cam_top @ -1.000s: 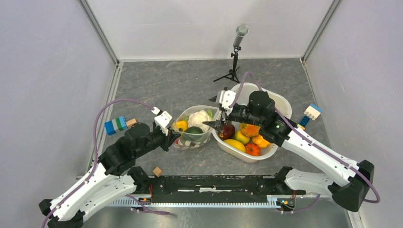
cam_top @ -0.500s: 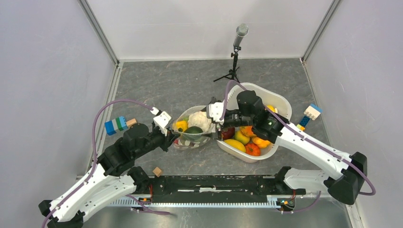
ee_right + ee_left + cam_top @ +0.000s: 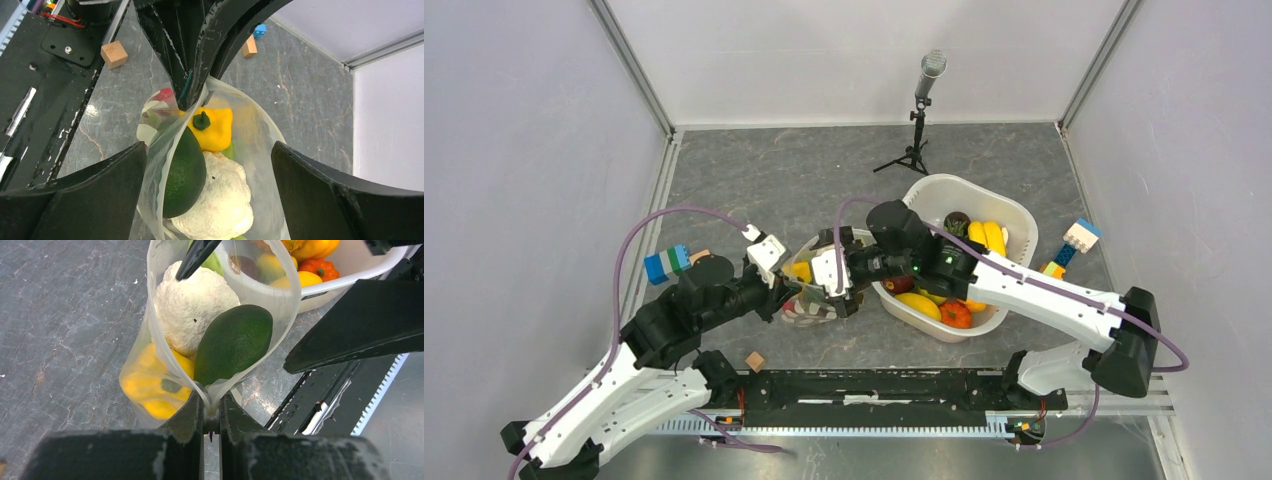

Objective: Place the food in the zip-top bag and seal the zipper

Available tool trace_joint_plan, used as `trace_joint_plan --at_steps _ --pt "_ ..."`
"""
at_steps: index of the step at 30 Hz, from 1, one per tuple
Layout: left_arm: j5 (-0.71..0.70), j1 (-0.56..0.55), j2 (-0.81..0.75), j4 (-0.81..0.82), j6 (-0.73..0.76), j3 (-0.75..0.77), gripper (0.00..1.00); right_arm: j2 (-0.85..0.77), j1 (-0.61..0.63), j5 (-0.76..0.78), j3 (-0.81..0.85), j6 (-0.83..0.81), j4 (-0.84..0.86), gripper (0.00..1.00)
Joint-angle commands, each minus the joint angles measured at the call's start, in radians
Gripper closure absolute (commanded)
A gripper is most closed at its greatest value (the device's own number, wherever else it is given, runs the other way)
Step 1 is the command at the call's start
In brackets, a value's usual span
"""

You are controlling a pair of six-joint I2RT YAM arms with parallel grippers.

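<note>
Here's the zip-top bag (image 3: 809, 308) standing on the grey table, just left of the white basket (image 3: 1016, 214), mouth gaping and its zipper (image 3: 150, 295) unsealed. The left gripper (image 3: 211, 407) has its jaws pinched nearly together on the near rim of the bag, propping that edge up. Look inside: a white cauliflower (image 3: 192, 305), a dark green avocado (image 3: 235, 342) leaning against it, and a yellow pepper (image 3: 214, 129) tucked lower down against the clear wall. There's a red-and-white piece (image 3: 162, 97) at the bottom too, though I can't tell what it is. Now the right gripper (image 3: 836, 275) hangs right over the bag's mouth, jaws spread as wide as they go, one finger on each side of the opening, and nothing between them but air. More food sits in the basket: bananas (image 3: 987, 237), a yellow fruit (image 3: 919, 305), a red-orange piece (image 3: 956, 314). Off to the left lies a blue-and-green block (image 3: 667, 263), and a small wooden cube (image 3: 755, 361) sits near the arm bases.
</note>
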Motion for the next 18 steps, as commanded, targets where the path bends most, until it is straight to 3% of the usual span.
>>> trace_joint_plan --at_steps 1,9,18 --pt "0.036 0.003 -0.004 0.017 0.024 0.043 0.98 0.022 0.017 0.028 0.043 -0.034 0.037 0.02" --pt "0.07 0.003 -0.02 0.009 0.024 0.048 0.98 0.017 0.017 0.162 -0.063 -0.016 0.254 0.02" --pt "0.14 0.003 -0.018 -0.009 0.04 0.046 0.98 0.1 0.017 0.077 -0.004 -0.088 0.166 0.02"
